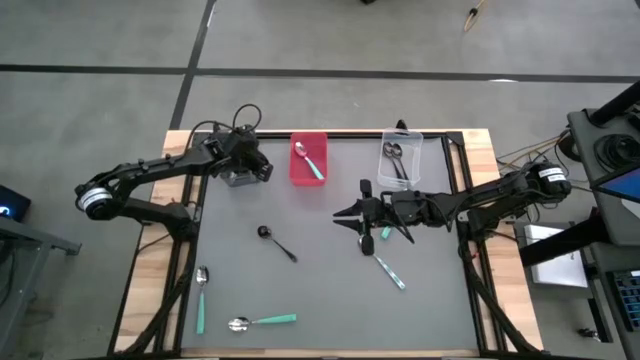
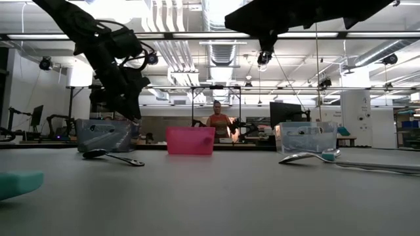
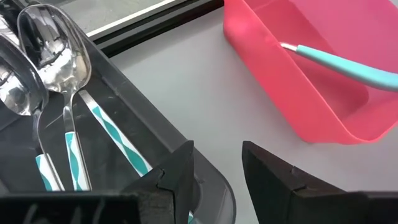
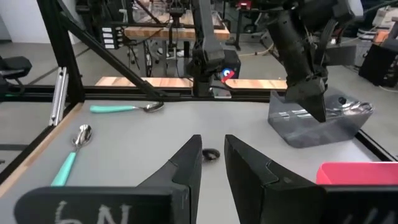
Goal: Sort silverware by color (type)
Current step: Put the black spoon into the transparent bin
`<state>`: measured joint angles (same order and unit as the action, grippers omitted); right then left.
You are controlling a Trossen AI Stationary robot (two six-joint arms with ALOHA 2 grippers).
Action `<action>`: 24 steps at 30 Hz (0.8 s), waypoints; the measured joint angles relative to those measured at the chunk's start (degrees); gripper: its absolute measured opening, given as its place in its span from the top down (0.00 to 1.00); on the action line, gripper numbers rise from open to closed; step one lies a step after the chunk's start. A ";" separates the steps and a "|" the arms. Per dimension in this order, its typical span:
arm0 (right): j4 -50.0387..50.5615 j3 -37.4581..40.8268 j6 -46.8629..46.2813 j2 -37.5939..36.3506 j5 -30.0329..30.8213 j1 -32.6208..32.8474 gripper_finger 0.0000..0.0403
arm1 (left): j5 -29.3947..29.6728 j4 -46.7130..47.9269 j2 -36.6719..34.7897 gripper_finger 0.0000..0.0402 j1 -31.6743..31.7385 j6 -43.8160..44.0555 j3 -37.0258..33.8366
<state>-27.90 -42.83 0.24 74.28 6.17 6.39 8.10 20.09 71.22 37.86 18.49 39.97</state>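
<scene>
From above, the left gripper (image 1: 262, 168) hangs over the grey bin (image 1: 238, 176) near the worktop's far left corner, while the right gripper (image 1: 352, 213) hovers mid-worktop, right of centre. The red bin (image 1: 308, 158) holds one teal spoon (image 1: 312, 163); the clear bin (image 1: 402, 160) holds dark spoons. A black spoon (image 1: 277, 242) lies near the centre, two teal spoons (image 1: 264, 321) by the near left corner, and another (image 1: 386, 268) just beside the right gripper. Reaching for that one, the jaws could knock it aside.

At worktop height, the bins' contents are hidden, and the arms are cut off above.

The left wrist view shows its jaws partly open and empty, one tip over the grey bin's rim, near the striped-handled spoons (image 3: 68, 93); descending could catch the rim and tip the bin.

The right wrist view shows its jaws narrowly apart, holding nothing; the nearby spoon is out of sight.
</scene>
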 joint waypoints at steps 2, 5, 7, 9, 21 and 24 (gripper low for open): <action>0.07 0.00 -0.25 0.00 0.00 0.00 0.85 | 0.08 0.02 0.04 0.71 -0.28 -0.23 -0.02; 0.07 0.00 -0.26 0.00 0.03 -0.03 0.85 | 0.08 0.39 0.04 0.71 -0.53 -0.25 -0.02; 0.05 0.00 -0.19 0.00 1.34 -0.11 0.85 | 0.09 1.31 0.06 0.71 -0.71 -0.25 -0.02; 0.07 0.00 0.67 0.00 3.64 -0.16 0.85 | 0.08 1.92 0.07 0.71 -0.74 -0.23 -0.02; -0.50 0.00 2.67 0.00 5.88 -0.15 0.85 | -0.09 2.36 0.13 0.71 -2.54 1.08 -0.04; -0.38 0.00 2.41 0.00 5.88 -0.15 0.85 | -0.07 2.36 0.13 0.71 -3.14 1.83 -0.04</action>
<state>-28.29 -42.83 2.66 74.28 12.05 6.24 8.03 22.46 71.35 34.73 20.32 39.92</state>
